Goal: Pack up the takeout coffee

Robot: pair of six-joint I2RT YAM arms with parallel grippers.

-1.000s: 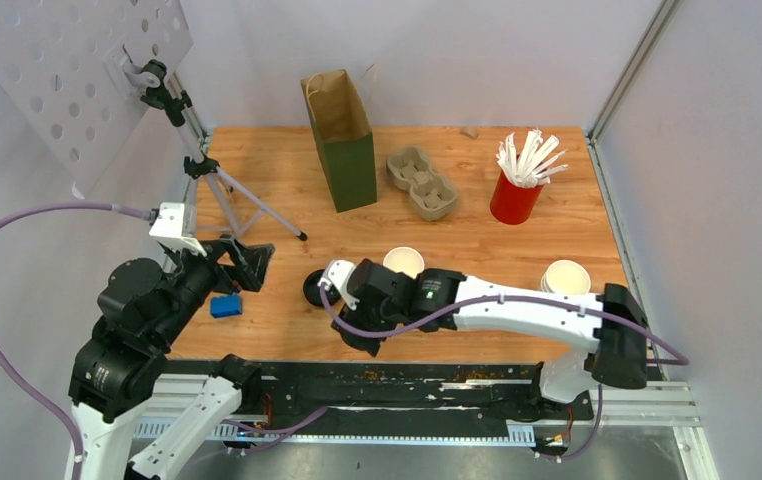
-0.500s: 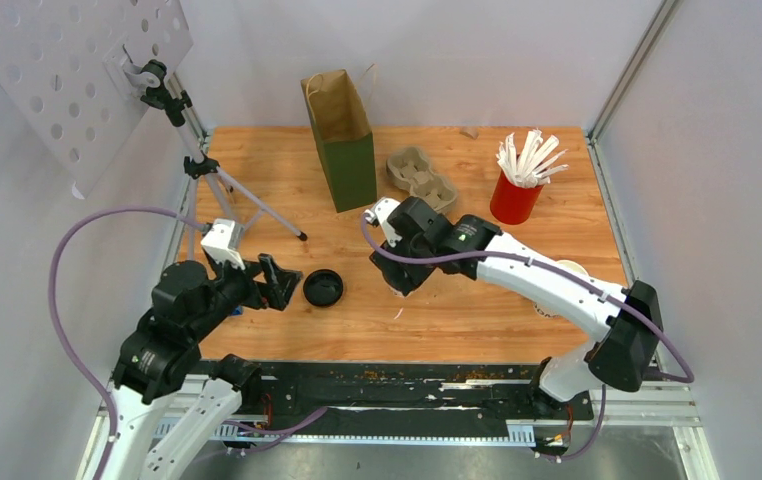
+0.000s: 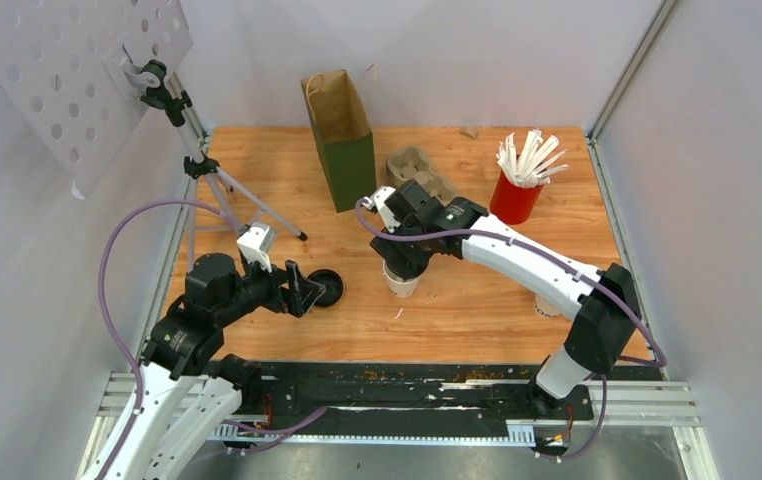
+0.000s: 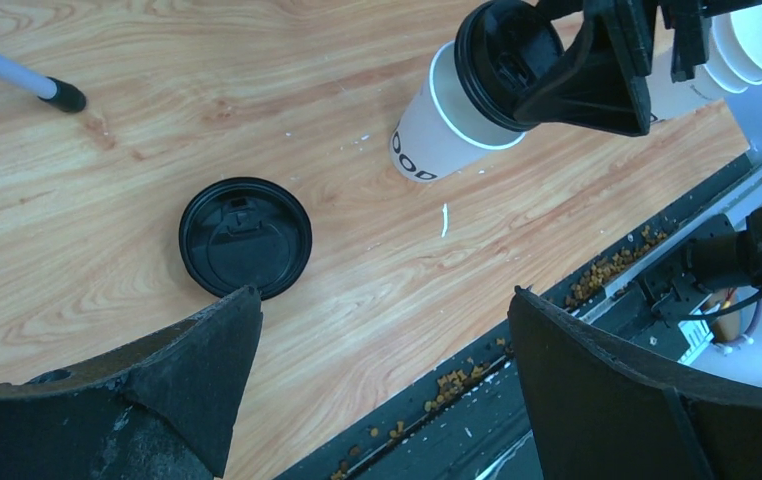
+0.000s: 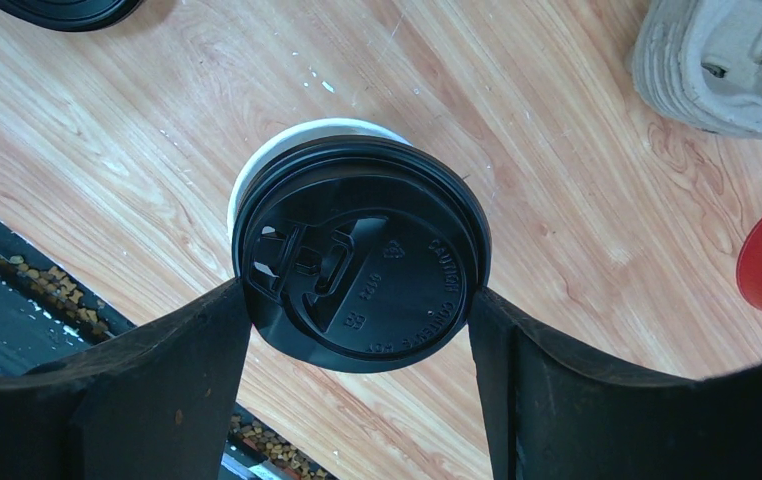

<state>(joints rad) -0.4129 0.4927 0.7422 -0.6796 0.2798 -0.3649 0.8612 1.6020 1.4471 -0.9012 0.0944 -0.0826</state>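
**Item 1: right end effector** (image 5: pixel 359 300). Reaches to mid-bench, fingers clamped on opp. edges of black lid (image 5: pixel 357 255). Lid is held tilted over the mouth of white cup (image 4: pixel 432 125), off-centre; a crescent of white rim shows on one side. Can't tell if lid is pressed on.

**Item 2: white cup.** Upright on bench (image 3: pixel 477 310), approx. centre, directly under right end effector. Dark print low on its side.

**Item 3: left end effector** (image 4: pixel 385 300). Well above bench at left, fingers wide apart, nothing btwn them.

**Item 4: second black lid** (image 4: pixel 245 238). Lies flat on bench, top side up, just beside tip of one left finger. Well apart from item 2.

**Item 5: second white cup** (image 4: pixel 752 40). Open, no lid, near right edge of bench, mostly behind right arm in top view. Looks like more than one rim nested; count unclear.

**Misc., back of bench:** paper bag (image 3: pixel 342 140), brown w/ green lower half, upright, mouth open. Pulp carrier (image 3: pixel 412 162) just right of bag, partly behind right arm. Red cup (image 3: pixel 514 198) w/ white stirrers (image 3: pixel 527 155), further right. Tripod (image 3: pixel 227 190) at left edge.
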